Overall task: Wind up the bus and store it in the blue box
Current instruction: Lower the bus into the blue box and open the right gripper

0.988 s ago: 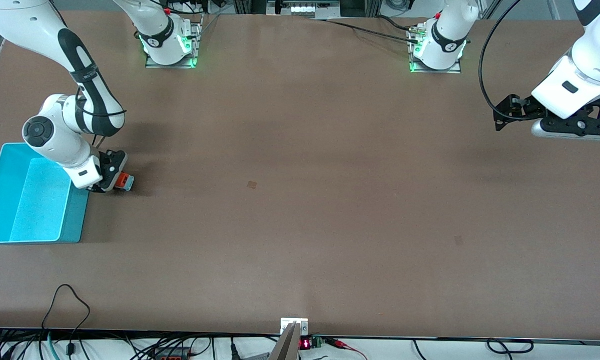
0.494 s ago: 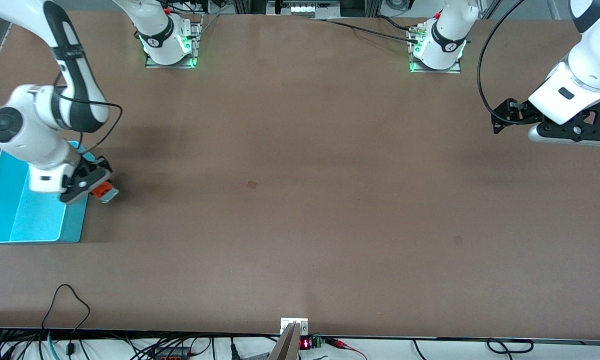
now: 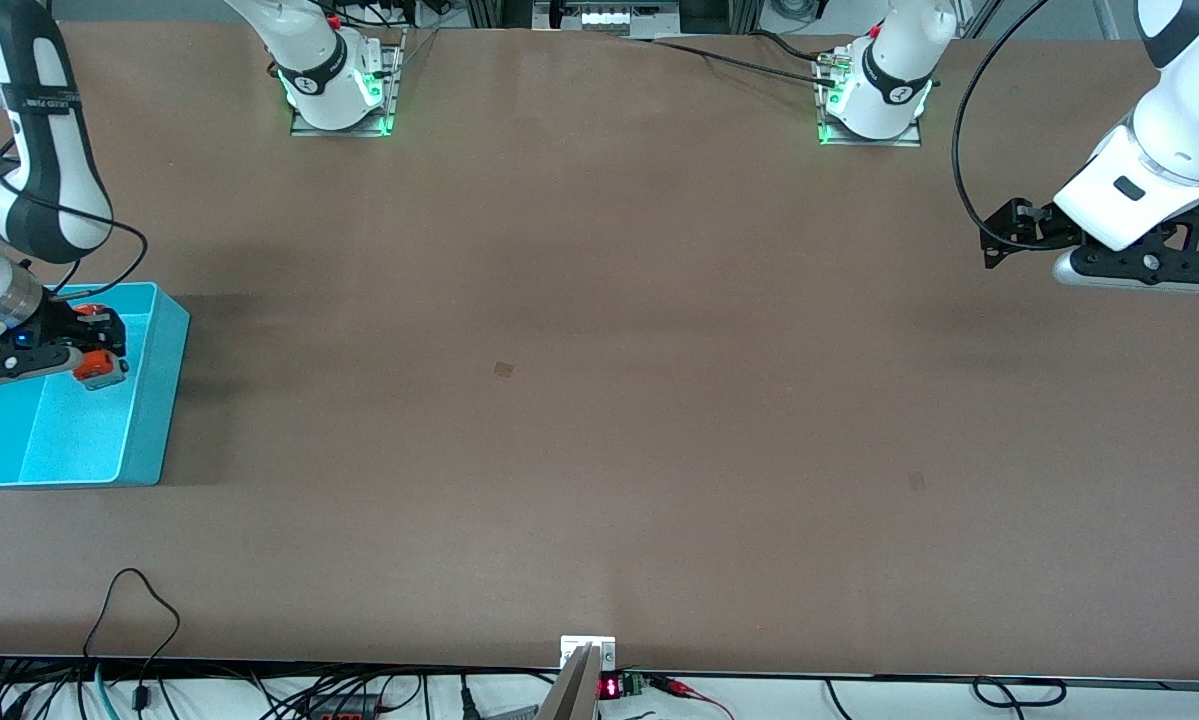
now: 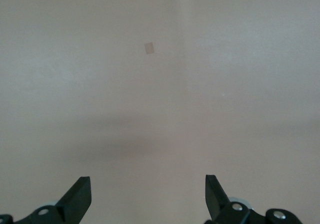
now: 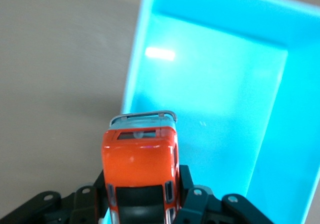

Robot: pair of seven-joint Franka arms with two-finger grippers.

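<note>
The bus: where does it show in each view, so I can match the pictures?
Front view: the bus is held in the right pincer over the blue box.
Right wrist view: bus gripped, over the box's rim.
Left wrist view: not in it.
Shared landmark: the blue box.

**Surfaces and finishes**

The bench (image 3: pixel 599 400) has a matt brown top, smooth and even. The blue box (image 5: pixel 220 98) looks like smooth cyan plastic with a soft sheen. The bus (image 5: pixel 141 169) is glossy orange plastic with shiny black panels. The right gripper (image 3: pixel 87 350) and left gripper (image 4: pixel 147 204) are matt black.
</note>
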